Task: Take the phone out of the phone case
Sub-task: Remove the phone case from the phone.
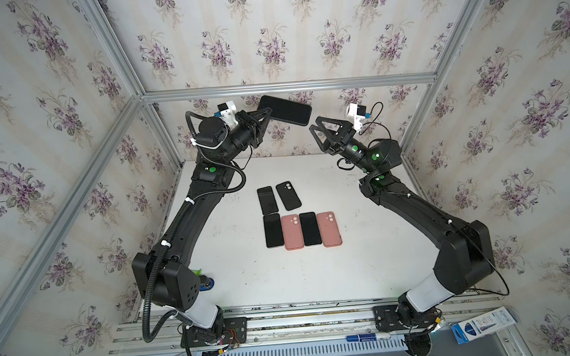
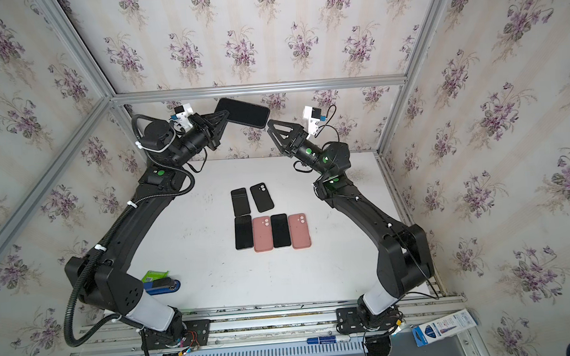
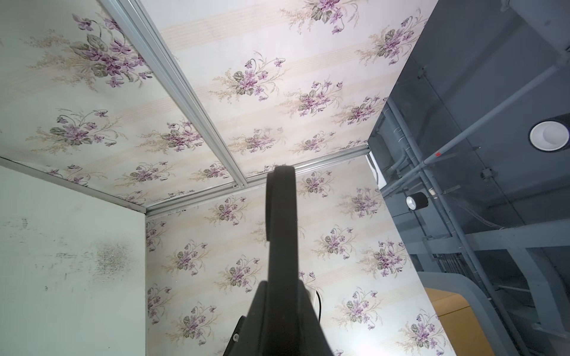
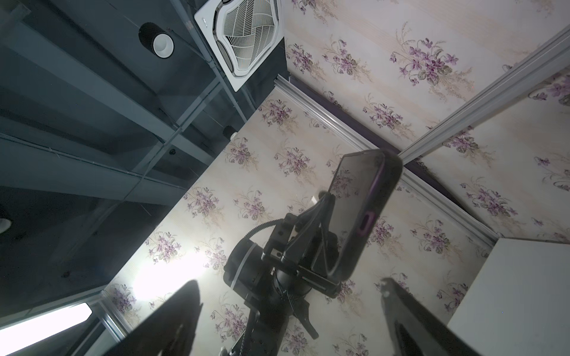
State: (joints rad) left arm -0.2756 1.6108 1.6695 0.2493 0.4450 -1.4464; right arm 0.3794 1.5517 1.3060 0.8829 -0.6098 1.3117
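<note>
While left gripper (image 1: 267,111) pinches one end of phone (image 1: 286,110), still in case (image 4: 382,197), aloft over table (image 1: 349,249), right gripper (image 1: 314,123) stands wide open just beside free end. Close on case rim only, peel corner off; left clamp must not slip.

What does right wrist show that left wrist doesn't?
Only right wrist: the cased phone screen-side on, its port cutout visible, the left gripper clamped on it, the right gripper open, a ceiling vent.
Only left wrist: dark scuffs on the white table, an orange object outside the enclosure.
Both: the cased phone, edge-on in left wrist, floral wallpaper, ceiling lights.
</note>
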